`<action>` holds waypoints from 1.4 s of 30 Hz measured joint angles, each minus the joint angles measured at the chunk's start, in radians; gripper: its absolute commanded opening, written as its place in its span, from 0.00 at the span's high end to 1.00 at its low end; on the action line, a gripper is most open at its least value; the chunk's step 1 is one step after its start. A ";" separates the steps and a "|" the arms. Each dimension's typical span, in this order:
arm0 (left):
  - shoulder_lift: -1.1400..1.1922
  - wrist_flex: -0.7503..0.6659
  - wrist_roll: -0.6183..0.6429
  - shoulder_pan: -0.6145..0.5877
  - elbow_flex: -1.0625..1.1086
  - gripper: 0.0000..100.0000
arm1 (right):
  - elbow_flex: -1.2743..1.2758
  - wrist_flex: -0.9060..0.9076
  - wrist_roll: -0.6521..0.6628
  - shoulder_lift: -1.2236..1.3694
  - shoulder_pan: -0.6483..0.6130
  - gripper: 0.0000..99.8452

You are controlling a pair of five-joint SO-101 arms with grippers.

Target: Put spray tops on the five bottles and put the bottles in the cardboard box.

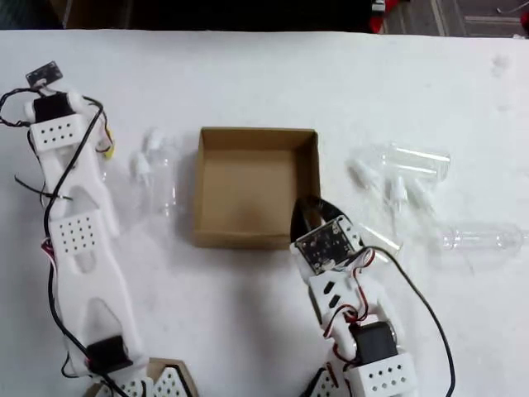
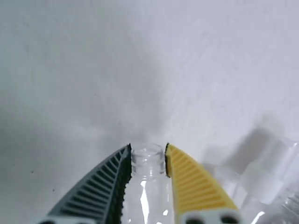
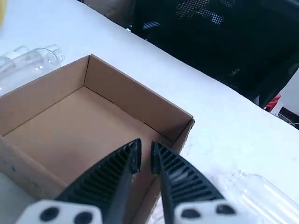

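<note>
L arm runs along the table's 9 o'clock side in the high view. The left gripper (image 2: 148, 150) is clamped on the neck of the held bottle (image 2: 147, 196), which is clear plastic. The grey finger (image 2: 105, 191) is on 1 side and the yellow finger (image 2: 191, 186) on the other. The bottle's mouth is bare, w/ no top on it. More clear plastic lies just beside it in the left wrist view, too blurred to tell what.

The cardboard box (image 1: 258, 139) sits mid-table, open side up, w/ its brown floor showing.

At the box's 9 o'clock the near bottle (image 1: 163, 182) lies on the table, w/ 2 white spray tops (image 1: 145, 165) by it; can't tell if either is fitted. At the box's 3 o'clock is a cluster of clear bottles (image 1: 413, 161), w/ 3 loose tops (image 1: 398, 194) just beside them. Approx 4 o'clock, well apart from the box, the far bottle (image 1: 483, 240) lies on its side.

R arm comes in from the table's 6 o'clock edge. The right gripper (image 1: 307, 217) sits at the box's 5 o'clock corner, over the rim. In the right wrist view its black fingers (image 3: 117, 172) stand narrow, w/ a thin gap at the tips and nothing gripped. They point into the box, and 1 clear bottle lies just outside the wall.
</note>
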 measured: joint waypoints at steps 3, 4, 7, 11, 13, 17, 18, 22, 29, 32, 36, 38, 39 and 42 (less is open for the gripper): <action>-0.015 0.000 0.000 -0.002 -0.002 0.95 | 0.000 0.000 0.000 0.000 0.000 0.97; -0.029 0.000 0.000 0.002 -0.011 0.95 | 0.000 0.000 0.000 0.000 0.000 0.97; -0.103 0.000 -0.002 0.014 -0.026 0.95 | 0.000 0.000 0.000 0.000 0.000 0.97; -0.235 0.000 -0.002 0.018 -0.026 0.96 | 0.000 0.000 0.000 0.000 0.000 0.97; -0.316 0.000 -0.002 0.018 -0.026 0.96 | 0.000 0.000 0.000 0.000 0.000 0.97; -0.505 0.000 -0.002 0.037 -0.026 0.96 | 0.000 0.000 0.000 0.000 0.000 0.97; -0.554 0.000 -0.005 0.048 -0.026 0.96 | 0.000 0.000 0.000 0.000 0.000 0.97; -0.750 0.000 -0.072 0.095 -0.029 0.96 | 0.000 0.000 0.000 0.000 0.000 0.97; -0.990 0.002 -0.135 0.173 -0.031 0.98 | 0.000 0.000 0.000 0.000 0.000 0.97; -1.063 0.002 -0.138 0.216 -0.031 0.98 | 0.000 0.000 0.000 0.000 0.000 0.97; -1.157 0.002 -0.138 0.273 -0.032 0.98 | 0.000 0.000 0.000 0.000 0.000 0.97; -1.198 0.002 -0.138 0.299 -0.040 0.98 | 0.000 0.000 0.000 0.000 0.000 0.97; -1.218 0.002 -0.138 0.311 -0.041 0.98 | 0.000 0.000 0.000 0.000 0.000 0.97; -1.264 0.002 -0.138 0.348 -0.049 0.98 | 0.000 0.000 0.000 0.000 0.000 0.97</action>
